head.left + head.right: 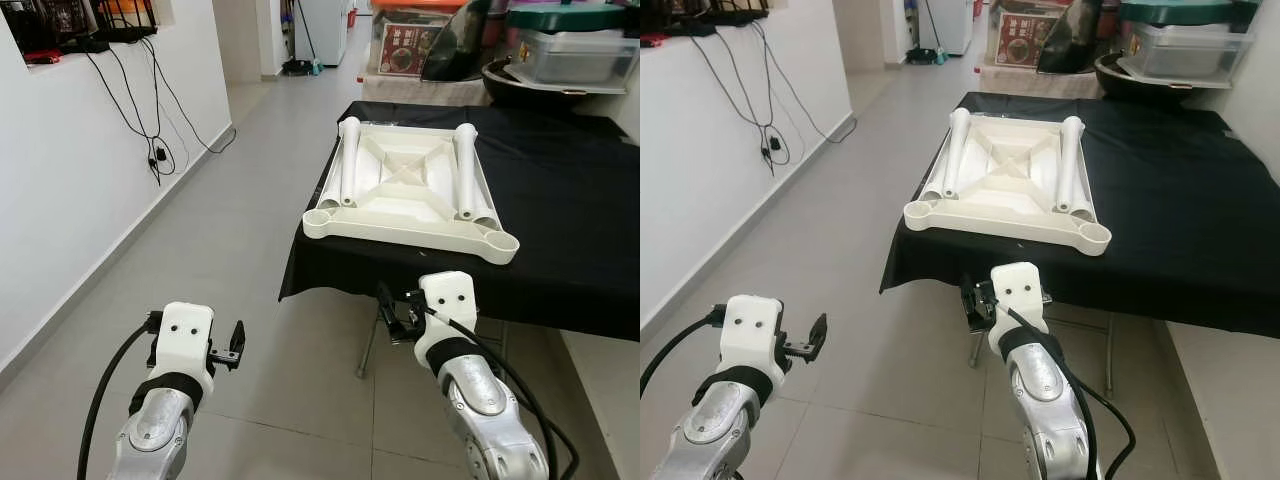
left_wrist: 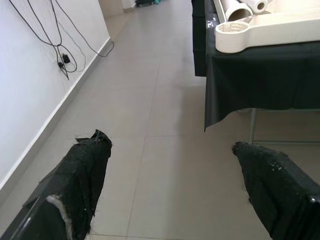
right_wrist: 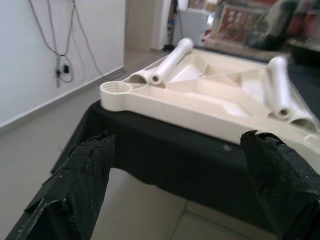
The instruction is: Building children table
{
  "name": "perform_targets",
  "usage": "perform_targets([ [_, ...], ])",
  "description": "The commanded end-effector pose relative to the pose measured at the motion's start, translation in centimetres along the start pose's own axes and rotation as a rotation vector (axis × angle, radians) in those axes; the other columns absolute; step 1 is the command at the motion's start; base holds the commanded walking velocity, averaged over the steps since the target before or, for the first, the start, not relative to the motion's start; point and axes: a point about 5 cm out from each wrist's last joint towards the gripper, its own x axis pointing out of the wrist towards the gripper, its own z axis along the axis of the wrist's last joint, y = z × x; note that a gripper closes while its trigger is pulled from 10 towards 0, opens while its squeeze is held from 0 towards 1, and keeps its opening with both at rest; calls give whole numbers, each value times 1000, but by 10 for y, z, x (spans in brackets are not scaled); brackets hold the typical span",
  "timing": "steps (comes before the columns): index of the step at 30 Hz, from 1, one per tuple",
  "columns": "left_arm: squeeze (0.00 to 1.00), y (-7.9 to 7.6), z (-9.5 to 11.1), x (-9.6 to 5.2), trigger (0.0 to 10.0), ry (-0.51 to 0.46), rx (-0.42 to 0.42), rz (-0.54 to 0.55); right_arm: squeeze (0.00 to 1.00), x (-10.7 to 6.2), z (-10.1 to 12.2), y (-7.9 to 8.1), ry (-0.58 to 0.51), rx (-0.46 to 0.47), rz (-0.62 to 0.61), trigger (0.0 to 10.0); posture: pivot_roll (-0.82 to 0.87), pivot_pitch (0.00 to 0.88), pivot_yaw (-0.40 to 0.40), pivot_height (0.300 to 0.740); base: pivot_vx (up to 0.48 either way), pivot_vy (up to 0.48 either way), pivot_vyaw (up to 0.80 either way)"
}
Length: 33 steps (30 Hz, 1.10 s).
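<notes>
A cream plastic table top [image 1: 410, 190] lies upside down on a black-clothed table [image 1: 570, 220], near its front left corner. Loose white tube legs rest in it along the left side [image 1: 348, 160] and the right side [image 1: 466, 170]. Round leg sockets show at its near corners [image 1: 320, 222]. My right gripper [image 3: 177, 136] is open, low in front of the cloth's edge and facing the table top [image 3: 210, 107]. My left gripper [image 2: 170, 142] is open over the floor, left of the table, with a socket corner [image 2: 232, 35] ahead of it.
A white wall [image 1: 70, 190] with dangling black cables [image 1: 150, 130] runs along the left. Grey tiled floor [image 1: 230, 210] stretches between wall and table. Metal table legs [image 1: 368, 345] stand under the cloth. Boxes and bins [image 1: 570, 50] are stacked at the back right.
</notes>
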Motion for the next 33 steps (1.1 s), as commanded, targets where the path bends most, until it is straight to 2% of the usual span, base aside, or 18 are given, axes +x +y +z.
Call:
perform_targets([
  [1, 0, -1, 4, -1, 10000, -22, -4, 21, 0, 2, 5, 0, -43, -25, -9, 10000, 43, 0, -41, 740, 0, 0, 0],
  [4, 0, -1, 9, 0, 10000, -51, -6, 37, 0, 4, 7, -1, -61, -21, -10, 10000, 44, 0, -42, 740, 0, 0, 0],
  [7, 0, 2, 21, -1, 10000, -135, -9, 61, 0, 9, 19, 1, -139, 3, 14, 10000, 56, 0, -51, 740, 0, 0, 0],
  [10, 0, 3, 22, -2, 10000, -149, -6, 63, 0, 10, 21, 2, -150, 1, 21, 10000, 56, 0, -51, 740, 0, 0, 0],
  [14, 0, 2, 30, -4, 10000, -218, 24, 49, 0, 15, 22, 6, -157, 19, 34, 10000, 68, 0, -57, 740, 0, 0, 0],
  [20, 0, -4, 30, -3, 10000, -225, 20, -2, 0, 18, 22, 8, -152, 40, 17, 10000, 59, 0, -33, 740, 0, 0, 0],
  [24, 0, -2, 34, 0, 10000, -245, -1, 1, 0, 19, 22, 7, -150, 74, 5, 10000, 59, 0, -29, 740, 200, 0, 0],
  [33, 0, -3, 33, 3, 10000, -248, 3, -2, 0, 21, 22, 5, -149, 70, -9, 10000, 44, 0, -25, 740, 207, 0, 0],
])
